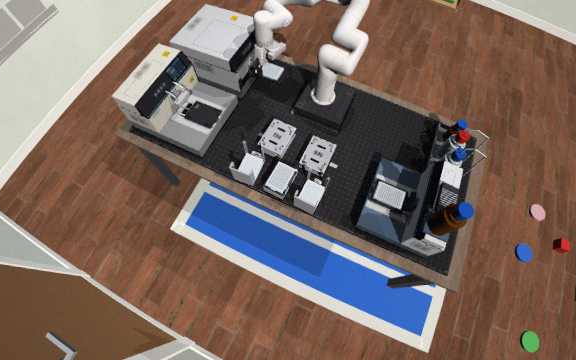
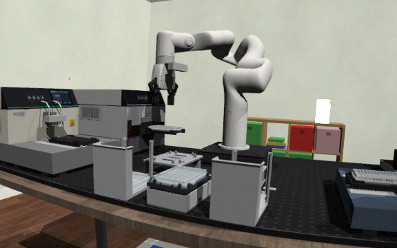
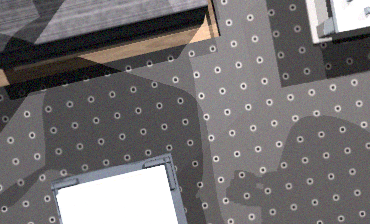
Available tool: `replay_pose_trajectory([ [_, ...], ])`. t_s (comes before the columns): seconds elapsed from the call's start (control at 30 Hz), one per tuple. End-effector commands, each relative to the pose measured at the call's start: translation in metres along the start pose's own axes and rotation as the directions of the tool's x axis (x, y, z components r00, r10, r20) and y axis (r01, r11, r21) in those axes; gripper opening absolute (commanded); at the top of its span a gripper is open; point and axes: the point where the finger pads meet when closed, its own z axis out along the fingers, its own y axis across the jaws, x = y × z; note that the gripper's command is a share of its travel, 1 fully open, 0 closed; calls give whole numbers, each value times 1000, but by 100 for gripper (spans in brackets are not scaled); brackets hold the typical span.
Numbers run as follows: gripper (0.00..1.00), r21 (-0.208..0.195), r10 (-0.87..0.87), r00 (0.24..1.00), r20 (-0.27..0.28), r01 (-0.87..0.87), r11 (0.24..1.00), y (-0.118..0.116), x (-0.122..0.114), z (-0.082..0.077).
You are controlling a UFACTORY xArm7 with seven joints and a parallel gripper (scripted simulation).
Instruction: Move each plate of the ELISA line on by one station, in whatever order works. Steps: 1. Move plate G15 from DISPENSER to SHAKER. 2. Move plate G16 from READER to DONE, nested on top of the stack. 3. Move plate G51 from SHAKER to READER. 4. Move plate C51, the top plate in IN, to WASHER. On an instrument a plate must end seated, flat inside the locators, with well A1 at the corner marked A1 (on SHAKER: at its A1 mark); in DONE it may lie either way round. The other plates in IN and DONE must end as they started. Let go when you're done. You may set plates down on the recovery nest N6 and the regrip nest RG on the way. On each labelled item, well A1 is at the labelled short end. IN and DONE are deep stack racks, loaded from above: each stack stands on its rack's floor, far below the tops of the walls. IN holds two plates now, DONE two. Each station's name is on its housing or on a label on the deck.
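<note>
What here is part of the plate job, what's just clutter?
Job: claw, open; reader plate; shaker plate; dispenser plate; washer; two racks.
Clutter: floor discs; red cube; shelf bins.
</note>
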Motion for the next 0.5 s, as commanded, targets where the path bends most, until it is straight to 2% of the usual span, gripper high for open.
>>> replay_pose_trajectory([
  [0.0, 100, -6, -27, 1000, 0, 27, 1000, -15, -11, -2],
  [0.23, 100, -5, -27, 1000, 0, 27, 1000, -28, -20, -1],
  [0.4, 100, -5, -222, 975, 2, 222, 975, -42, -29, -1],
  [0.47, 100, -5, -222, 975, 2, 222, 975, -48, -32, -1],
])
